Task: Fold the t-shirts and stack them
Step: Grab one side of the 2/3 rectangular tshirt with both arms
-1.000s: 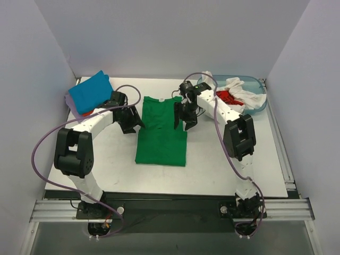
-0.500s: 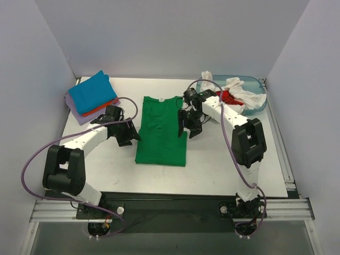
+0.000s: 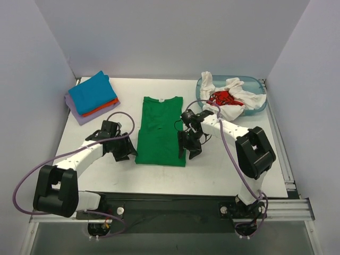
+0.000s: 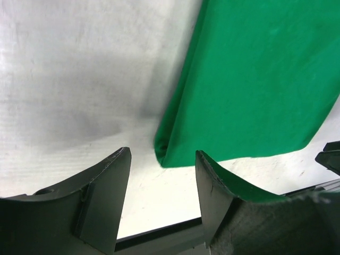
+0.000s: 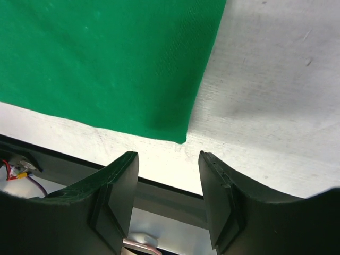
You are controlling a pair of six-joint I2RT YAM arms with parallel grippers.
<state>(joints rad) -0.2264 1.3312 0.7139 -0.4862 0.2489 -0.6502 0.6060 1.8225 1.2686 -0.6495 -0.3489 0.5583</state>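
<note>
The green t-shirt [image 3: 161, 133] lay folded into a long strip mid-worktop [image 3: 239, 170]. The left tool [image 4: 162, 180] straddled its near left corner with the jaws apart. The right tool [image 5: 167, 183], equally wide, hung just off its near right corner. Neither held cloth. A stack of folded t-shirts [image 3: 91, 97] sat far left.

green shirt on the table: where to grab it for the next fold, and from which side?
I'd take the green shirt at its two near hem corners, one per arm, each coming in from its own outer side. It lies flat as a long narrow strip, collar at the far end, hem at the near end. The left gripper and right gripper hover open at those corners.
</note>
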